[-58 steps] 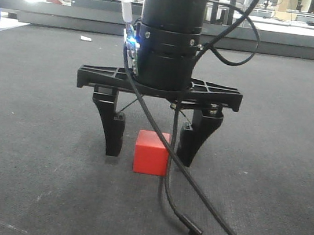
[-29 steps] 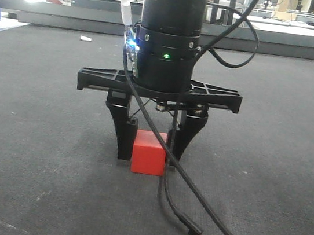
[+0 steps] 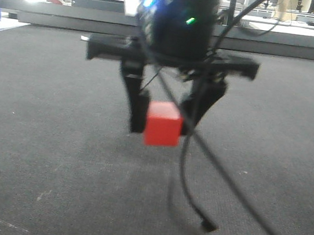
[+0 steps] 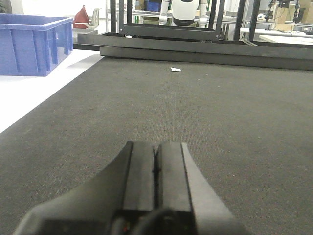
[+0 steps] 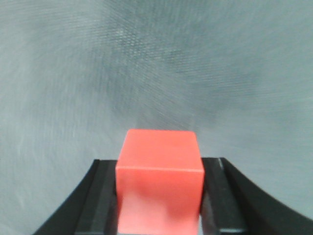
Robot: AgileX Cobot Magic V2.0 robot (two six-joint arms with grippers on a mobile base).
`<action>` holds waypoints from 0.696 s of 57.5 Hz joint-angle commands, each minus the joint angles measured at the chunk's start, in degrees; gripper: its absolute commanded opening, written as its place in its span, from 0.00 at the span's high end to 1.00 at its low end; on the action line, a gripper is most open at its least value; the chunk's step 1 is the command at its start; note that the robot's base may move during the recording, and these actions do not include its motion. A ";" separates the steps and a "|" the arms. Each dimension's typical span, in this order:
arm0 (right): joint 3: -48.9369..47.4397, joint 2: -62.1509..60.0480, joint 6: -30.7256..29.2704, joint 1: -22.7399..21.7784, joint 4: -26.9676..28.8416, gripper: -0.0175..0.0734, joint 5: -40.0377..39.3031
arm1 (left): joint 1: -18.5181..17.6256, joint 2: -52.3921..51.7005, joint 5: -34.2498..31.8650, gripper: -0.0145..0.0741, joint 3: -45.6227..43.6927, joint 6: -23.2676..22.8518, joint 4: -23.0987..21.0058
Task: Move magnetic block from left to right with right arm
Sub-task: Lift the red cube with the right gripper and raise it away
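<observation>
The magnetic block (image 3: 163, 124) is a bright-red cube hanging above the dark mat (image 3: 46, 154) in the front view. My right gripper (image 3: 161, 128) is shut on it, one black finger pressed to each side. In the right wrist view the block (image 5: 160, 181) fills the gap between the right gripper's (image 5: 160, 164) black fingers (image 5: 100, 196), with blurred mat behind. In the left wrist view my left gripper (image 4: 155, 149) points level, well above the mat, its fingers (image 4: 139, 171) pressed together with nothing between them.
A black cable (image 3: 207, 224) dangles from the right arm almost to the mat. A blue bin (image 4: 32, 44) stands on the white floor at the far left. A black metal frame (image 4: 195, 46) borders the mat's far edge, with a small white scrap (image 4: 175, 69) before it.
The right gripper's fingers closed from a wide stance onto the block on the mat. It has now lifted the block off the mat and shifted slightly right.
</observation>
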 commanded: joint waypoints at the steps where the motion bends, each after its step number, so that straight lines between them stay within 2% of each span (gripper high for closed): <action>1: 2.33 -7.02 -4.04 -1.24 -3.22 0.45 -1.83 | -0.02 -0.73 -4.76 0.98 0.46 -0.43 -0.15; 8: 8.58 -12.97 -7.50 -3.80 -3.94 0.45 -4.66 | -0.02 -0.73 -4.76 0.98 0.46 -0.43 -0.15; 17: 16.81 -21.22 -12.91 -9.47 -3.89 0.45 -11.04 | -0.02 -0.73 -4.76 0.98 0.46 -0.43 -0.15; 40: 38.02 -43.26 -33.40 -28.79 3.98 0.45 -31.72 | -0.02 -0.73 -4.76 0.98 0.46 -0.43 -0.15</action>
